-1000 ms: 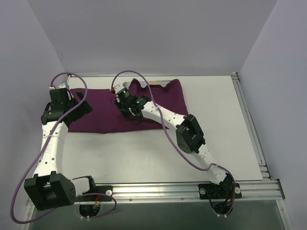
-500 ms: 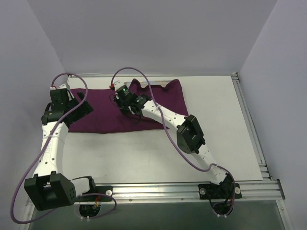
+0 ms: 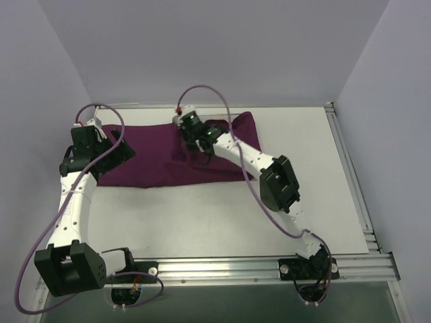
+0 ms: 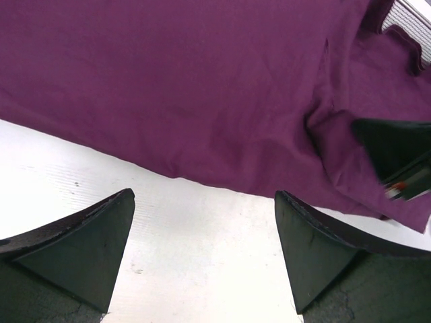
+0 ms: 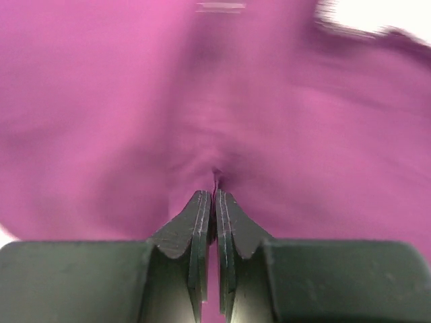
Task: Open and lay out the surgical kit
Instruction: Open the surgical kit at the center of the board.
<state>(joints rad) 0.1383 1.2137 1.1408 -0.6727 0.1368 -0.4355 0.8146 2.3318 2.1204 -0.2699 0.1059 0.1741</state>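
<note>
The dark purple cloth wrap (image 3: 165,155) lies spread across the back of the white table, its right end bunched. My right gripper (image 3: 197,142) is shut on a pinched fold of the cloth (image 5: 215,176) near the wrap's back right part. My left gripper (image 3: 116,151) is open and empty at the wrap's left end, above the bare table just in front of the cloth's near edge (image 4: 202,134). The mesh tray's rim shows past the cloth at the back; the clamps and tweezers are hidden. A sliver of silver (image 4: 411,17) shows past the cloth's far corner in the left wrist view.
The white table (image 3: 202,215) has a metal rail (image 3: 350,175) along its right edge and another along the front. Lilac walls close in the back and sides. Purple cables loop over both arms.
My right gripper has moved right and toward the back, pulling the pinched cloth with it. The raised fold at the back has flattened. The left arm has barely moved.
</note>
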